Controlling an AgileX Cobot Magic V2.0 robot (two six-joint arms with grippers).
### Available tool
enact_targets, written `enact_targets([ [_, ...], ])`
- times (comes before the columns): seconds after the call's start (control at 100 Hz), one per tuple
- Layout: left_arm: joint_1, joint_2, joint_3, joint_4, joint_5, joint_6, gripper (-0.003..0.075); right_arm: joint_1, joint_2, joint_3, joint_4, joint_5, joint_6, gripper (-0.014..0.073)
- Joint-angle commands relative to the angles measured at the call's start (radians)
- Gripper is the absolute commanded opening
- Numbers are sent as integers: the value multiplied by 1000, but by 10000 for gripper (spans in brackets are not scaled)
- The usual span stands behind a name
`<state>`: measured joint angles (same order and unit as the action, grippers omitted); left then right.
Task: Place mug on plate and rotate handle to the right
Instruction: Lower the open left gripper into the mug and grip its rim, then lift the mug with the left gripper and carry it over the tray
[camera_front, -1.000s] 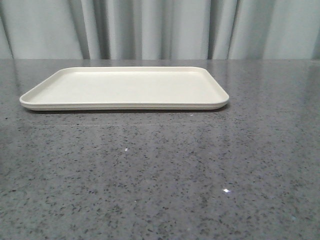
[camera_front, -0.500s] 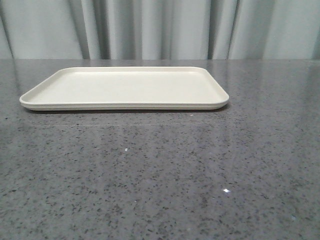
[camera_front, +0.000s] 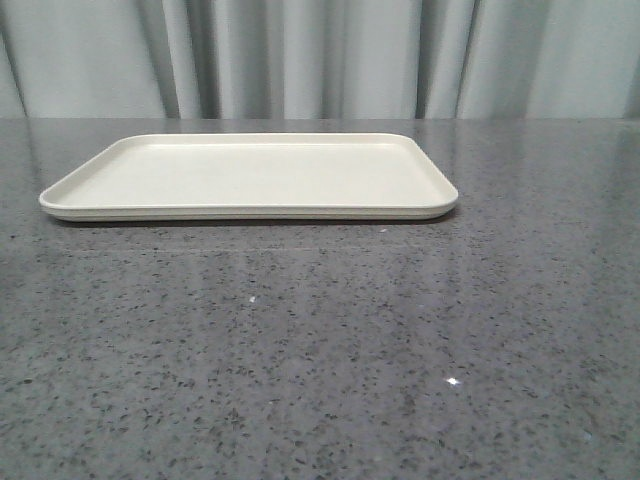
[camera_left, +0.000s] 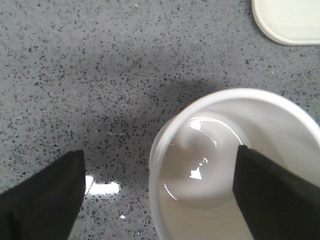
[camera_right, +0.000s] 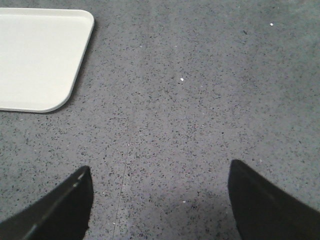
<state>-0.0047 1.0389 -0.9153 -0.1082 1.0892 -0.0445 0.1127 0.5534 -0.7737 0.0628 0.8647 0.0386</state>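
**Left gripper straddled the mug's rim, plate waited bare**

From the front, only the plate (camera_front: 250, 175) showed, lying flat on the speckled grey table (camera_front: 320, 350) before pale curtains (camera_front: 320, 60). Nothing stood on it, and neither arm nor the mug appeared there.

The left wrist camera looked straight down into the mug (camera_left: 235, 165), a white cup with a glossy, unfilled inside. It stood on the table, apart from the plate, whose rounded corner (camera_left: 290, 22) peeked in at the frame's edge. The left gripper (camera_left: 160, 195) was spread wide, one finger (camera_left: 272, 195) reaching inside the cup and the other (camera_left: 42, 195) outside over the table. That looked like a setup to pinch the wall, though nothing was pinched yet. The handle and printed face were out of sight.

The right wrist camera showed the right gripper (camera_right: 160, 205) also spread apart and holding nothing, hanging over bare table with the plate's corner (camera_right: 45, 57) well off to one side, seemingly idle.
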Motion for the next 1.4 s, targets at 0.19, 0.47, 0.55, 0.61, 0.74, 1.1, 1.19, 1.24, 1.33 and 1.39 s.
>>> enact_targets([
  [0.19, 0, 23, -34, -5, -41, -6, 360, 1, 12, -35, 0, -59, -6, 563],
  [0.47, 0, 23, -34, -5, -41, -6, 10, 1, 12, -35, 0, -59, -6, 563],
  [0.55, 0, 23, -34, -5, -41, -6, -20, 1, 12, -35, 0, -59, -6, 563],
  [0.61, 0, 23, -34, -5, -37, -6, -20, 1, 12, -35, 0, -60, -6, 563],
  [0.74, 0, 19, -65, -5, 1, -6, -20, 1, 12, -35, 0, -60, -6, 563],
  [1.1, 0, 26, -305, -107, 42, 19, -20, 1, 12, -35, 0, -60, -6, 563],
  [1.19, -8, 53, -353, -170, 42, 38, -20, 1, 12, -35, 0, -61, -6, 563],
  [1.24, -26, 75, -374, -188, 39, 44, -20, 1, 12, -35, 0, -64, -6, 563],
  [1.33, -76, 125, -406, -191, 18, 44, -20, 1, 12, -35, 0, -67, -6, 563],
  [1.39, -115, 163, -427, -191, -6, 44, -20, 1, 12, -35, 0, -67, -6, 563],
])
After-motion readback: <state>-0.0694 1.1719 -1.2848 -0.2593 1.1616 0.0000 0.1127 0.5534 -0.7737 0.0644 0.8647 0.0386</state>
